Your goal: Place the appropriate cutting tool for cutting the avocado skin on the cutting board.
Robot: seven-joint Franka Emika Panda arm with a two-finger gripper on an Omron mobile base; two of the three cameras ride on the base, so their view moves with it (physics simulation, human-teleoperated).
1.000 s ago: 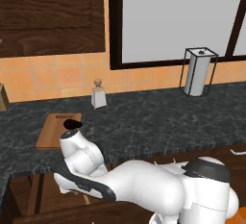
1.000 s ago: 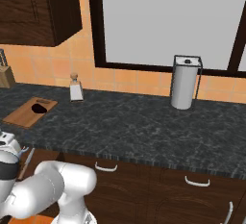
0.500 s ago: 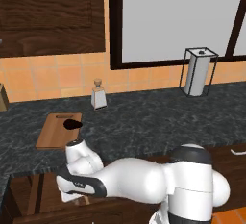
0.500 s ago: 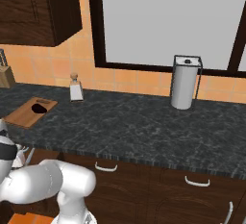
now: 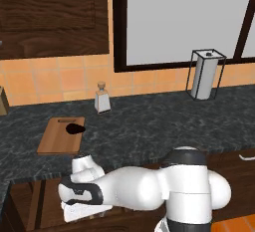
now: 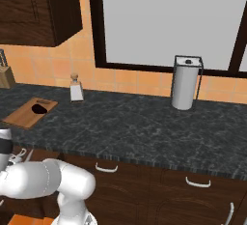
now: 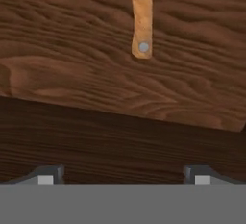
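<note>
Hand view: knife handle lies straight ahead of the gripper — long axis pointing away — on wood; jaws wide, holding nothing.

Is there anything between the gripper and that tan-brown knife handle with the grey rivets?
Nothing visible does. In the hand view the open gripper faces the tan-brown riveted knife handle, with bare brown wood surface lying between them.
</note>
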